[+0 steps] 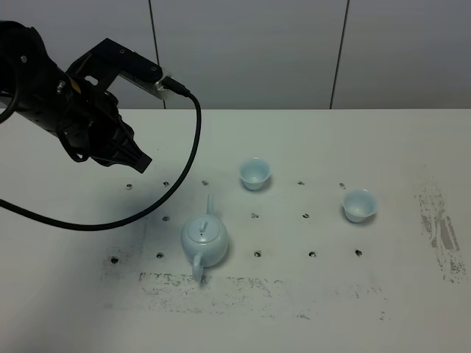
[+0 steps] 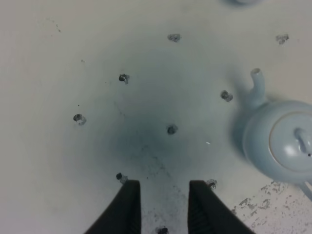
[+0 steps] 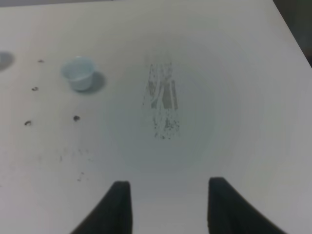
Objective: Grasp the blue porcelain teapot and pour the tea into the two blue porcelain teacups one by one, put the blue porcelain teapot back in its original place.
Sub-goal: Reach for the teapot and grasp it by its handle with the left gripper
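From the high camera I saw the blue porcelain teapot [image 1: 204, 241] standing upright on the bench [image 1: 66, 301], lid on, with its spout pointing to 12 o'clock and its handle to 6 o'clock. The first teacup [image 1: 255, 173] sat at about 1 o'clock from the pot, well apart from it. The second teacup [image 1: 359, 205] sat at roughly 4 o'clock from the first. Both were upright and nothing touched them.

The left arm hung above the bench at about 11 o'clock from the teapot, with a black cable [image 1: 193, 147] looping down from it. On its wrist camera the left fingers [image 2: 127, 204] were released, with only bare bench showing between them. The teapot lay off to one side, clear of them.

The right arm did not show in the high view. On its wrist camera the right fingers [image 3: 121, 204] were spread wide and gripped nothing. One teacup sat far off from them, near a scuffed patch [image 3: 163, 105] on the bench.
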Tool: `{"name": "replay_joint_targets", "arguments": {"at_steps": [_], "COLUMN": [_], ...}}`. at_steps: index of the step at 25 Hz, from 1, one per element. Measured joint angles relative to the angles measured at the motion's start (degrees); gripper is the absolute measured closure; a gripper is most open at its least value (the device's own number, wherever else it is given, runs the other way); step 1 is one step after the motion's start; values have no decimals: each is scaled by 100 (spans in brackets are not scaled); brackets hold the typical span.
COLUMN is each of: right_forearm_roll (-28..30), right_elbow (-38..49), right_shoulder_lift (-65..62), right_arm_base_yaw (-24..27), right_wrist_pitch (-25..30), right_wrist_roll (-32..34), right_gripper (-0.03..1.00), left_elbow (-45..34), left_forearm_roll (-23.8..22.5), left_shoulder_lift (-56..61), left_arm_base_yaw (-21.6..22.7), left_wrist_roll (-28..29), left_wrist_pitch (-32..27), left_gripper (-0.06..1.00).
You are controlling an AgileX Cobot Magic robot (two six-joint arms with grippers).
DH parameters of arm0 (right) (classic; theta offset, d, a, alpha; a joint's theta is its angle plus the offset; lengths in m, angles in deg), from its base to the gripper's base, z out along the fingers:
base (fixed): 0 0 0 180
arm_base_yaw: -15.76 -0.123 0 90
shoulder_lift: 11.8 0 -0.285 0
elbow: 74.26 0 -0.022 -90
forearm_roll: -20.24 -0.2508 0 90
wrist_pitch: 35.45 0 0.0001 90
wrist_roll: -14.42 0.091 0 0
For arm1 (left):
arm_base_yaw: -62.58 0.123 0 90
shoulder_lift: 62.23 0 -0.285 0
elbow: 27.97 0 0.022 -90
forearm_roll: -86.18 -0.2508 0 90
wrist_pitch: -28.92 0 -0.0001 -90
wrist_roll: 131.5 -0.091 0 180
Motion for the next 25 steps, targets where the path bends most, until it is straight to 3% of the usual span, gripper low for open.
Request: {"name": "replay_joint_targets", "arguments": {"at_steps": [7,14,18,21,25], "right_forearm_roll": [0,0,0,0,-5], "right_elbow": [0,0,0,0,0], "right_shoulder_lift": [0,0,0,0,0], "right_arm_base_yaw": [0,0,0,0,0], "right_wrist_pitch": [0,0,0,0,0], "right_wrist_roll": [7,7,7,7,7], "right_gripper": [69,75,75,76,76], "left_elbow": [7,91,96,-70,-531], "left_forearm_roll": [49,-433,-549,-1001,-1605], "left_shoulder_lift": [3,153,160,166,173], "left_arm_base_yaw": [-120,-1333,-1869,-2272,-2594], "left_wrist_roll": [0,240,769,1210,2295], "left_wrist_pitch": [-134,-654,-550,-237,-3], "left_gripper": [64,64,64,64,64]}}
